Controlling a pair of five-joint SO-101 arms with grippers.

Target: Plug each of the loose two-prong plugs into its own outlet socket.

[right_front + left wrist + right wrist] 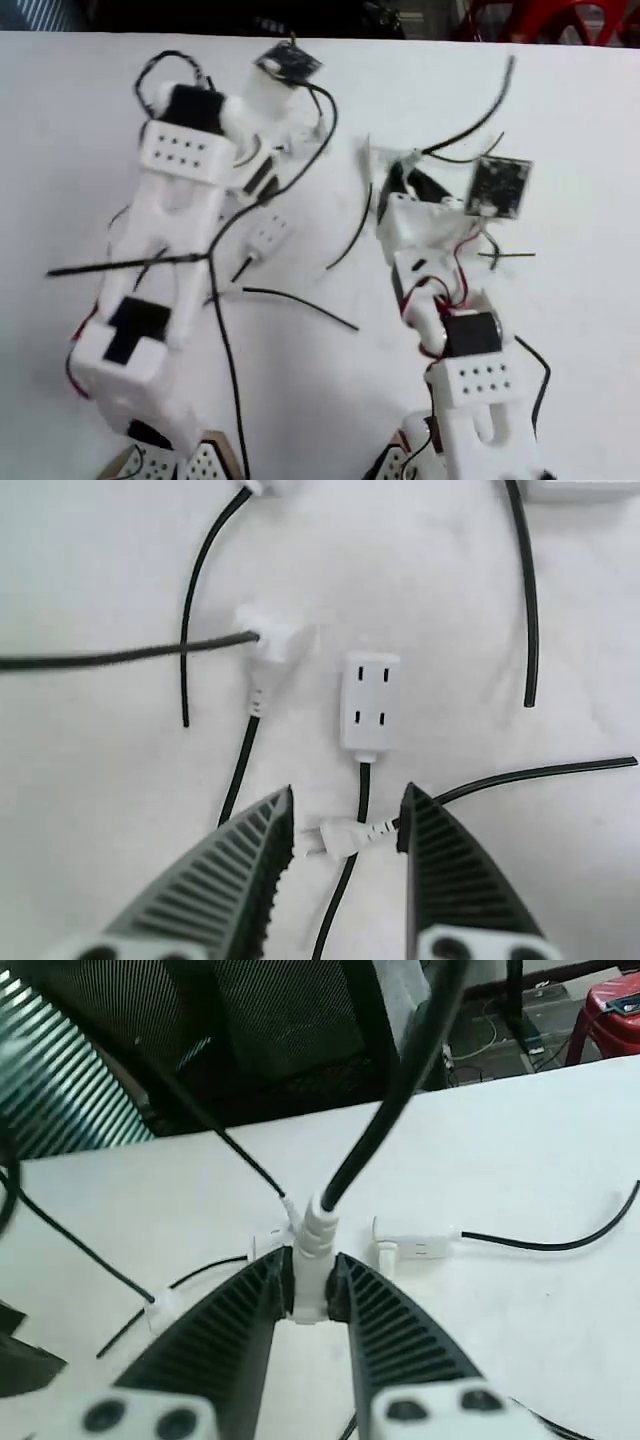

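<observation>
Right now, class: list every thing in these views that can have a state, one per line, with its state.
Small white two-prong plug: unplugged, lying flat.
Left gripper: open, fingers either side of that plug.
White two-socket outlet block: lying flat, both sockets empty.
Right gripper: shut on white black-corded plug.
White side-lying plug: unplugged, loose on the table.

Bright, even overhead light — shadows soft, faint.
</observation>
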